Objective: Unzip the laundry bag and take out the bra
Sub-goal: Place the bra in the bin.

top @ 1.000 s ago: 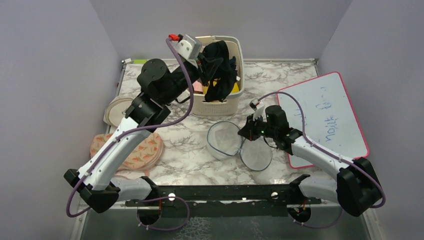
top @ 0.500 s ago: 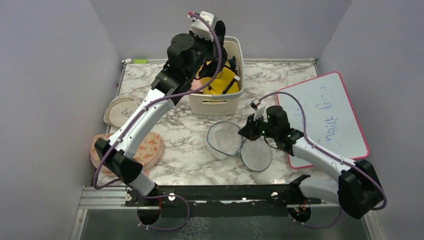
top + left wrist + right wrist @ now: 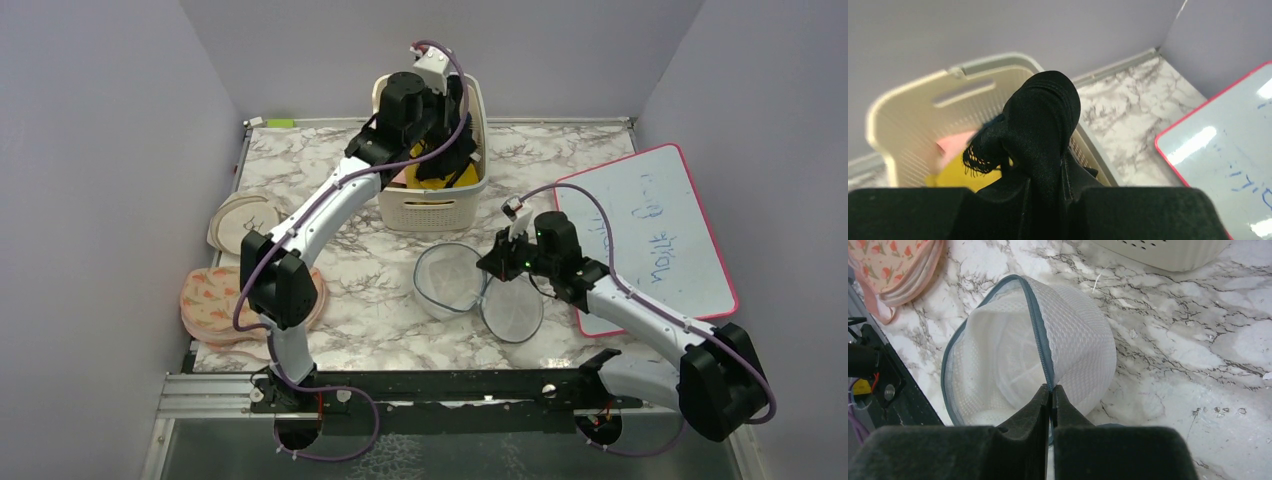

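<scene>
Mesh laundry bag (image 3: 1078, 350), matt black cloth bra (image 3: 1043, 120), cream plastic basket (image 3: 908, 125), smooth table (image 3: 1198, 315)

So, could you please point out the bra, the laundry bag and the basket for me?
bra (image 3: 1043, 125): left wrist view, the bunched black fabric.
laundry bag (image 3: 1078, 350): right wrist view, its white mesh wall.
basket (image 3: 432, 210): top external view, its front wall.

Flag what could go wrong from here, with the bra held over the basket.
1. The bra hangs bunched in the left jaws, near the side wall of the basket. If released here, part may drape over the rim.
2. Its fabric is wedged deep between the jaws and could cling on opening.
3. The right jaws pinch the zip trim of the laundry bag, so any arm motion may drag it.
</scene>
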Robot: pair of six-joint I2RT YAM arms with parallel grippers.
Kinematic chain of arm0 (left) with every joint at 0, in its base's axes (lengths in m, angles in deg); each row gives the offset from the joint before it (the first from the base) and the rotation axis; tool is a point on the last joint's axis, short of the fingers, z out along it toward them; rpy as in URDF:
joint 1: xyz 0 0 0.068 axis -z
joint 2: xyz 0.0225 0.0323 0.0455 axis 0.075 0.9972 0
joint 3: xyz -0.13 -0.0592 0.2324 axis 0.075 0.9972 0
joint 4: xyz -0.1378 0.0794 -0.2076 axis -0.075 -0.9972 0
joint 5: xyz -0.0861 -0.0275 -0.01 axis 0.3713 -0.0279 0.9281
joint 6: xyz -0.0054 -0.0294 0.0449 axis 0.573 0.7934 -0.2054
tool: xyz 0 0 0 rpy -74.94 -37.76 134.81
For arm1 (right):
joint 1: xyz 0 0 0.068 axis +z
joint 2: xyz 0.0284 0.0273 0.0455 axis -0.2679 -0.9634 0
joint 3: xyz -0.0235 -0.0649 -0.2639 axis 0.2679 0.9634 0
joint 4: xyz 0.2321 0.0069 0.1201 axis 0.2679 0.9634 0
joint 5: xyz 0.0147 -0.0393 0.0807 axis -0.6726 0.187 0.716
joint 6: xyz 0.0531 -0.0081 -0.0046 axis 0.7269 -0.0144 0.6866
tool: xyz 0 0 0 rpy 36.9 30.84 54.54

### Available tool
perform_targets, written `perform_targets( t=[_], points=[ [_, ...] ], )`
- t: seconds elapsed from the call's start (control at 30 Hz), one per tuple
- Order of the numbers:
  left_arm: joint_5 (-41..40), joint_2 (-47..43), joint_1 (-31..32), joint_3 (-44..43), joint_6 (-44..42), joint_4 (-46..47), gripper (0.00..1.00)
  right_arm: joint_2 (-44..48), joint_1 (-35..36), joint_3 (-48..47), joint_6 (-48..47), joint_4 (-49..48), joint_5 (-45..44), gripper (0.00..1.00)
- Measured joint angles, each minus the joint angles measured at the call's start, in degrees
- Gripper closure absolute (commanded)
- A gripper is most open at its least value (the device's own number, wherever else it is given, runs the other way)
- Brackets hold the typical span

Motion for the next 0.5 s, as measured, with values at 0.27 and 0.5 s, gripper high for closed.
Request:
perform_targets(
  t=[0.27,0.5],
  points=[
    [11.4,1.3,-5.1,17.2,13.4,2.3,0.90,0.7,0.0,0.0,0.0,0.0,0.0,0.99],
    [17.3,1.3,-9.6,26.7,21.4,6.3,0.58,-0.9,0.0,0.0,0.0,0.0,0.3,0.99]
  ],
)
